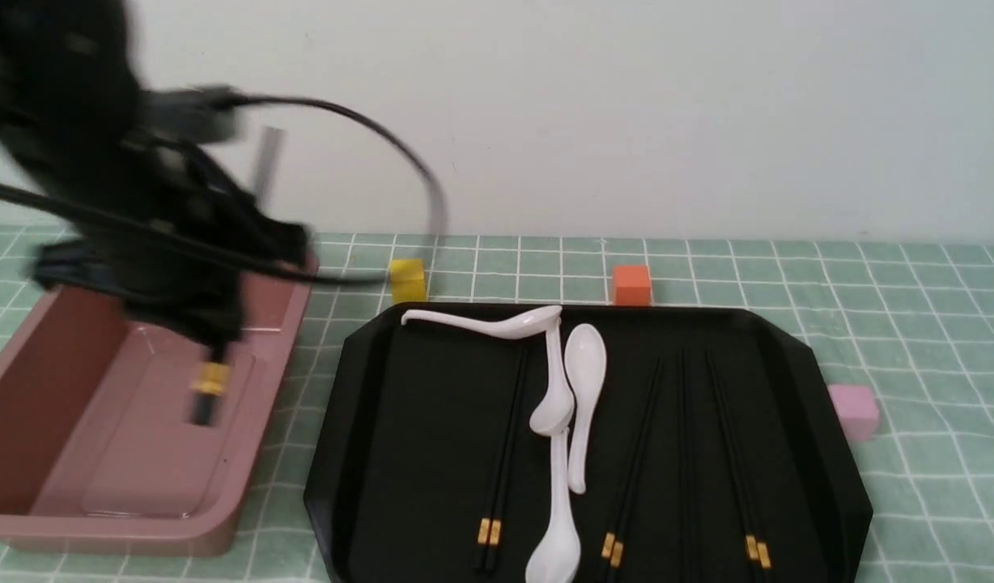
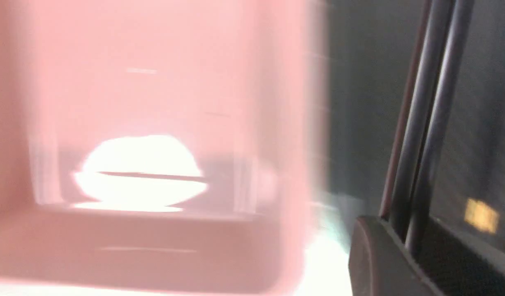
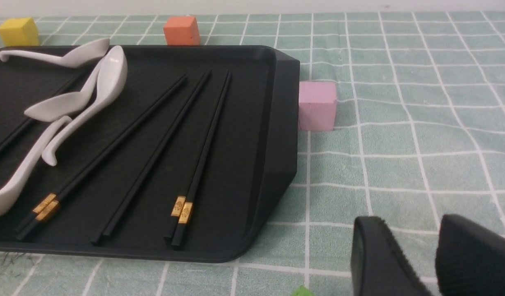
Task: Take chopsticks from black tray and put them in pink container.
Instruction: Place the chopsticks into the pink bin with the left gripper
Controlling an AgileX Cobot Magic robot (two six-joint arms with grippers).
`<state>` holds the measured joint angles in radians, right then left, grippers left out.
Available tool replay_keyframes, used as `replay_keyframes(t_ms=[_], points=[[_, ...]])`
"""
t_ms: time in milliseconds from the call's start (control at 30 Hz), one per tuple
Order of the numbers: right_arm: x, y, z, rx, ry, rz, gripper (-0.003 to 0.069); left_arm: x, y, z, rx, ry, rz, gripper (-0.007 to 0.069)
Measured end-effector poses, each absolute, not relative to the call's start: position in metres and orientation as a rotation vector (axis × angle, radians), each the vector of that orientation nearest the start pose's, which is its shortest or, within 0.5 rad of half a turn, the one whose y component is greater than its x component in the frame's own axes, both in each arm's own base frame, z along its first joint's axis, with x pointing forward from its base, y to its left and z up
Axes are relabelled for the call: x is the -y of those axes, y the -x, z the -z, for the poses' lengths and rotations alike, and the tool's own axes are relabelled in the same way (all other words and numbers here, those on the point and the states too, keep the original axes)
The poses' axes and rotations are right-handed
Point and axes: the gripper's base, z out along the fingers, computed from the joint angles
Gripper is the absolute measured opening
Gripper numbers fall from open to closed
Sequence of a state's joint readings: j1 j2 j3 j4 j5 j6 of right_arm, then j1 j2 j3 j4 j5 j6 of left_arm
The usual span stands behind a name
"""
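Observation:
My left gripper (image 1: 215,344), blurred by motion, hangs over the pink container (image 1: 60,364) at the left. It is shut on a pair of black chopsticks (image 1: 208,393), whose gold-banded end dips into the bin. In the left wrist view the held chopsticks (image 2: 425,123) run out from between the fingers of the left gripper (image 2: 413,242), beside the pink container (image 2: 154,82). Several more chopsticks (image 1: 501,453) lie on the black tray (image 1: 416,421). My right gripper (image 3: 415,230) stands open over the green cloth, to the right of the black tray (image 3: 283,123) and its chopsticks (image 3: 203,152). It does not show in the front view.
Four white spoons (image 1: 586,380) lie among the chopsticks in the tray. A yellow cube (image 1: 407,280) and an orange cube (image 1: 631,284) stand behind the tray, and a pale pink cube (image 1: 853,410) at its right edge. A small green piece (image 3: 302,292) lies near the right gripper.

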<state>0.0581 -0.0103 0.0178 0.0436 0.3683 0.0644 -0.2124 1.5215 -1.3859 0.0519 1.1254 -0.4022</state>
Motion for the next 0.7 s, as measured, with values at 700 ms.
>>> replay_keyframes(t_ms=[700], points=[[-0.004,-0.052,-0.175,-1.861,-0.032,-0.127,0.024,-0.037,-0.365,-0.188,-2.899,0.405,-0.06,0.0127]])
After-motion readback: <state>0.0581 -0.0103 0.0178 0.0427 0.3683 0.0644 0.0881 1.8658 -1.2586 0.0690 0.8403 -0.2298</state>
